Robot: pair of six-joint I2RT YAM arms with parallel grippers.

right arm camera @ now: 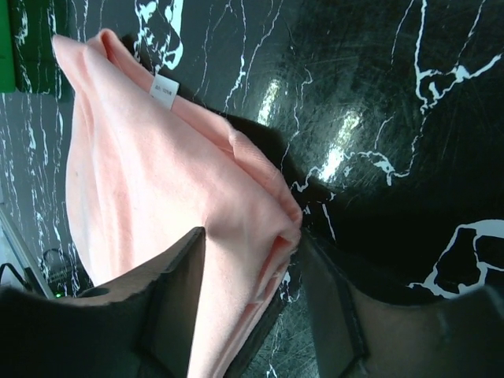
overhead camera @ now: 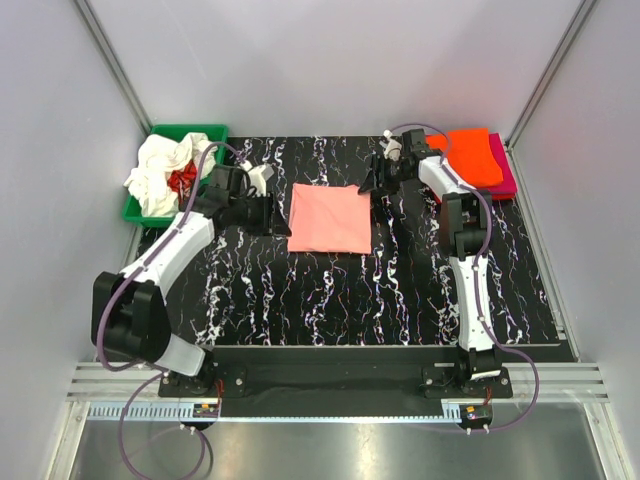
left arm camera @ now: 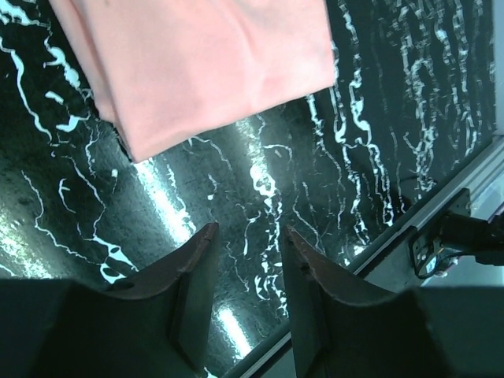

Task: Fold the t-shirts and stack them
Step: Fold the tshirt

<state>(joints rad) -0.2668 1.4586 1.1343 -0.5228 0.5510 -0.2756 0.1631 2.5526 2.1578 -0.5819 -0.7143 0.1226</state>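
The salmon-pink t-shirt (overhead camera: pixel 330 218) is laid folded at the centre of the table (overhead camera: pixel 400 300). The left gripper (left arm camera: pixel 248 228) is held spread, empty, just off its 9 o'clock edge. The right gripper (right arm camera: pixel 252 235) is spread astride its 1 o'clock corner.

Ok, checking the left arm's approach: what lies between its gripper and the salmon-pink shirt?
Only bare marbled table, in the left wrist view: nothing else between the left gripper and the salmon-pink shirt.
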